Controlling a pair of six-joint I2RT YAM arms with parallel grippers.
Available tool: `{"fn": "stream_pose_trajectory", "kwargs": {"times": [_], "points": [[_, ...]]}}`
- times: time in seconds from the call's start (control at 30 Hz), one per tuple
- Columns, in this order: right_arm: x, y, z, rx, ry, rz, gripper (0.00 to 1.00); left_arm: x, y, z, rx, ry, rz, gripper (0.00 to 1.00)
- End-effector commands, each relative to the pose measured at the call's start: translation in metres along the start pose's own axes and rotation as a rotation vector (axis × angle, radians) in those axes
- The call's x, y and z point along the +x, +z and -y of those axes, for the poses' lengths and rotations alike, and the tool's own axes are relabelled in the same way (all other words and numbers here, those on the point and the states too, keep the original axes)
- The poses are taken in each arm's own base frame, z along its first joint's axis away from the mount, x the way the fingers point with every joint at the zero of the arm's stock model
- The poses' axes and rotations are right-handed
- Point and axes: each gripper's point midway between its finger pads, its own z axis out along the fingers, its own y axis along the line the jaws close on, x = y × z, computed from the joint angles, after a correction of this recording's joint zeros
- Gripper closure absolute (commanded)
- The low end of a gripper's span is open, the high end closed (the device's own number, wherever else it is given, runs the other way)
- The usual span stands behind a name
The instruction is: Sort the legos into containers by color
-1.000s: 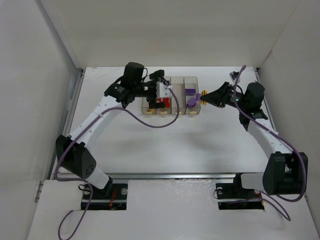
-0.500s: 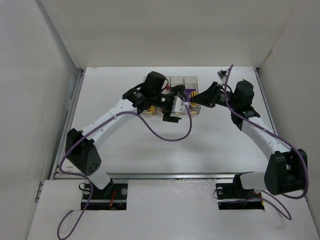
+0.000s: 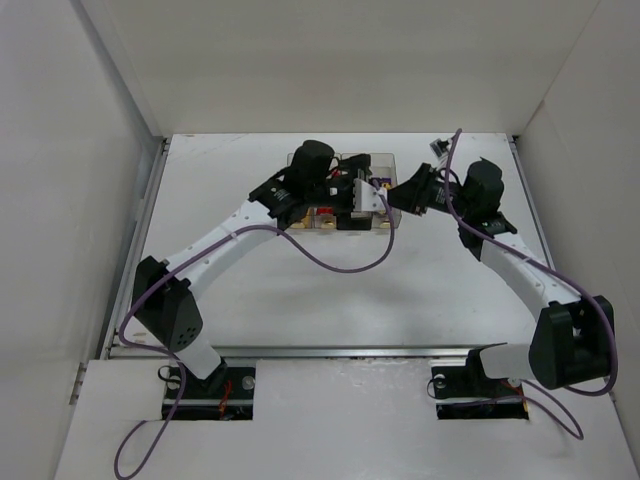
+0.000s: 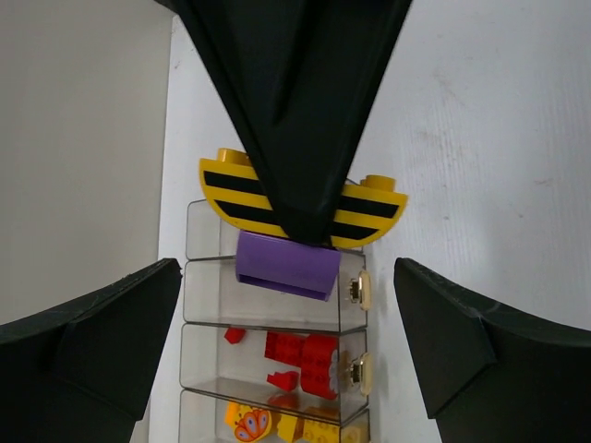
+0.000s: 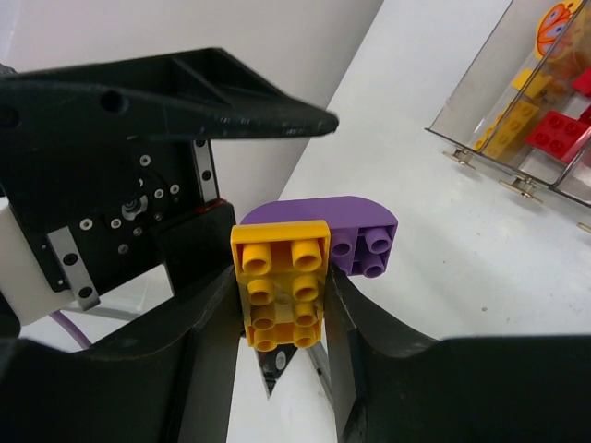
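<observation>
In the top view, the containers (image 3: 378, 160) are seen near the far edge of the worktop (image 3: 300, 290), about its middle. The left claw (image 3: 362, 196) is reached over the row from the side of the left edge. The right claw (image 3: 398, 198) is brought to the right end of the row. The two are set nose to nose, so neither is clearly the nearer. What is held cannot be made out here.

In the left wrist view, the left claw is spread wide, with a finger (image 4: 102, 341) at each lower corner and nothing gripped. Straight ahead, a black-striped yellow lego (image 4: 374, 210) is pinched by the right claw above the end bin. A purple lego (image 4: 286, 266) is joined to it on the near side. The yellow lego's long axis is laid across the view, from finger to finger. The purple lego is the shorter, and is judged the likelier piece to be taken.

In the right wrist view, the right claw is closed narrow on the yellow lego by its sides. The purple lego is seen jutting past the fingertips towards the left claw. The containers are seen at the upper right.
</observation>
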Motion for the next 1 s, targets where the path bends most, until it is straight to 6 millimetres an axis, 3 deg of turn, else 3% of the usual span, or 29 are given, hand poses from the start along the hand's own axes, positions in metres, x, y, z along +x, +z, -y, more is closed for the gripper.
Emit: {"fn": "stream_pose_trajectory", "kwargs": {"times": [0.0,0.2,0.27,0.37,0.47,0.5,0.63,0.67,0.7,0.87,0.97], "points": [[-0.004,0.003,-0.015,-0.047,-0.060,-0.004,1.00,-0.010,-0.007,-0.020,-0.107,0.021,0.017,0.00],[-0.006,0.003,-0.019,-0.058,-0.068,-0.007,1.00,-0.017,-0.007,-0.006,-0.025,0.046,0.047,0.04],[-0.001,0.005,-0.019,-0.065,-0.061,-0.025,1.00,-0.028,-0.006,-0.001,0.004,0.051,0.079,0.13],[0.003,0.008,-0.018,-0.067,-0.054,-0.037,1.00,-0.029,-0.006,0.002,0.019,0.046,0.085,0.30],[0.003,0.008,-0.018,-0.067,-0.054,-0.037,1.00,-0.032,-0.007,0.003,0.027,0.036,0.092,0.40],[0.003,0.008,-0.018,-0.067,-0.054,-0.037,1.00,-0.032,-0.007,0.003,0.027,0.036,0.092,0.50],[0.003,0.008,-0.018,-0.067,-0.054,-0.037,1.00,-0.030,-0.007,0.005,0.033,0.031,0.087,0.75],[0.003,0.008,-0.018,-0.067,-0.054,-0.037,1.00,-0.029,-0.007,0.007,0.039,0.026,0.083,0.90],[0.003,0.008,-0.018,-0.067,-0.054,-0.037,1.00,-0.027,-0.008,0.005,0.030,0.026,0.071,0.98],[-0.006,0.007,-0.021,-0.048,-0.071,0.011,1.00,-0.010,-0.009,0.012,0.028,0.003,0.009,1.00],[-0.018,-0.009,-0.008,0.018,-0.047,0.065,1.00,0.005,-0.016,0.009,0.010,-0.026,-0.023,1.00]]}}
